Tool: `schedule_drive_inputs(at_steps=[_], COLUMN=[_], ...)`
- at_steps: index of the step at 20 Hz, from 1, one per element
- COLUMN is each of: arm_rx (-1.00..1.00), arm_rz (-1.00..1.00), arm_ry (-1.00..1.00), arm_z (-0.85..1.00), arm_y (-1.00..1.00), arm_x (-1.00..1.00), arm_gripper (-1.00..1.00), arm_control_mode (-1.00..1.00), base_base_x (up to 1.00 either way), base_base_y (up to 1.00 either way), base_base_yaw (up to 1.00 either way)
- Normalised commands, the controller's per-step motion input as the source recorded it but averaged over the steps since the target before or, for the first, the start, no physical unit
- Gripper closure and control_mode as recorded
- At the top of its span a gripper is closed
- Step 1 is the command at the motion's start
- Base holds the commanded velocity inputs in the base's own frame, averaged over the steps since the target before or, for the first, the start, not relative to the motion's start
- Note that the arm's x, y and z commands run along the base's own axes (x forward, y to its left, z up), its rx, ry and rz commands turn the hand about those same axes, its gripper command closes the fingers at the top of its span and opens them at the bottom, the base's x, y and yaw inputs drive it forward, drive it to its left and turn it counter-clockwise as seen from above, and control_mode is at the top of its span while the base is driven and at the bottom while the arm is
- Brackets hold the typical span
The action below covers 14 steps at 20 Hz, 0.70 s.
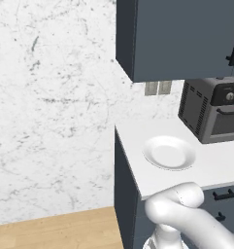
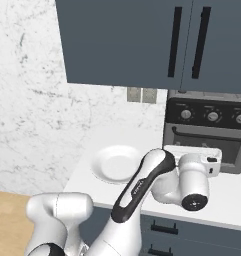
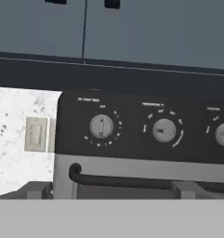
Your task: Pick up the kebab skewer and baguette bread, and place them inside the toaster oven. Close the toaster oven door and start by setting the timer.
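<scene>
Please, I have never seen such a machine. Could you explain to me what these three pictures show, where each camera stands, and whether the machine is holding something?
This is a computer-drawn kitchen with a white robot arm on a base that can drive. Two pictures come from cameras on that base, behind the arm to its left and to its right; both look at the same white counter. The third camera sits on the robot's hand and looks forward along the gripper, its two-finger claw.

On the counter lie an empty white plate and, to the right of it, a dark grey toaster oven. The oven door is shut. The hand camera faces the oven's dials and the bar handle from close. The gripper is open and holds nothing.
</scene>
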Motion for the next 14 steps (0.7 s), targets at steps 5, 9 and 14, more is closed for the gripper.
schedule_drive_inputs(at_steps=[5, 9, 14], arm_rx=[0.0, 0.0, 0.0], arm_rz=[0.0, 0.0, 0.0], arm_ry=[-0.04, 0.0, 0.0], arm_z=[0.23, 0.12, 0.1], arm_y=[0.48, 0.61, 0.28], arm_x=[0.0, 0.03, 0.11], arm_gripper=[-1.0, -1.0, -1.0], arm_control_mode=[-1.0, -1.0, -1.0], base_base_x=[0.0, 0.0, 0.0], base_base_y=[0.0, 0.0, 0.0], base_base_yaw=[0.0, 0.0, 0.0])
